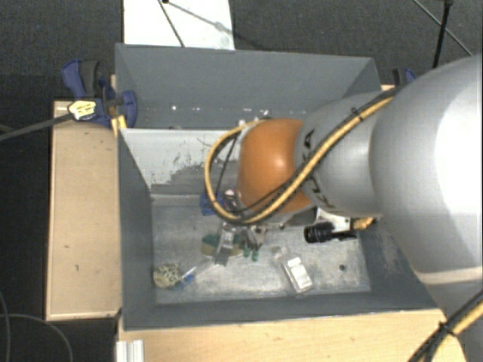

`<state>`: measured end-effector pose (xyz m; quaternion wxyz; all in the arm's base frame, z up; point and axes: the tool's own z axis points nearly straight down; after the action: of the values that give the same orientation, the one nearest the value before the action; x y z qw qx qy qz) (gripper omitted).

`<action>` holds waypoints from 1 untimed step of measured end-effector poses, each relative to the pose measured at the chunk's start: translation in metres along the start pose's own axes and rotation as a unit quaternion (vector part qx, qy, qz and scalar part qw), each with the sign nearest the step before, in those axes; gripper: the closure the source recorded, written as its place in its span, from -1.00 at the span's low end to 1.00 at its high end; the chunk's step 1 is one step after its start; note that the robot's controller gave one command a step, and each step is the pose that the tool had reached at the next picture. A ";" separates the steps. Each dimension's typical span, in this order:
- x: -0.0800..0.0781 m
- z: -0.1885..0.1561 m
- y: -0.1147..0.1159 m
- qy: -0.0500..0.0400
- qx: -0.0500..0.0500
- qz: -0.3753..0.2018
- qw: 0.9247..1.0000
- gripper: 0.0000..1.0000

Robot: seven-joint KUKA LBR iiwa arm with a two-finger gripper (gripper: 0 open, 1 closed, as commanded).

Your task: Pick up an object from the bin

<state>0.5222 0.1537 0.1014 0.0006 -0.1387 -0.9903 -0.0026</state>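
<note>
Closest to the camera, the arm's broad grey link point(423, 172) reaches in from the right. Beyond it the orange wrist cover point(268, 164), looped with black and yellow cables point(219, 179), hangs low inside the grey bin point(136, 217). Beneath the cover the end effector point(241, 241) sits right at the bin floor near the middle, over or against a small jumble point(219, 247) of pale and green bits. Whether it is open, closed or gripping anything cannot be told, since the cover and cables hide most of it.

The step in hand looks like the grasp on that jumble, with nothing visibly lifted yet. To do it well, the end effector should settle squarely on one piece rather than on a gap between pieces. It should close only once it is fully down, then rise straight up so the piece does not drag on its neighbours. The bits look small and light, so they may slip or scatter.

The bin holds only a few things, spread over its flat floor:
- a speckled yellowish lump point(166, 276) lies toward the front left corner, with a small blue piece point(189, 276) just beside it
- a white oblong item point(298, 272) lies toward the front right, apart from the jumble
- a black cylinder point(328, 234) lies just right of the end effector, under the arm, and it is unclear whether it is loose or belongs to the robot
</note>
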 end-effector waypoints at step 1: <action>0.001 -0.138 -0.017 -0.005 0.000 0.022 1.000 1.00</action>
<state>0.5167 0.1370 0.2396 -0.0045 -0.1608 -0.9870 -0.0019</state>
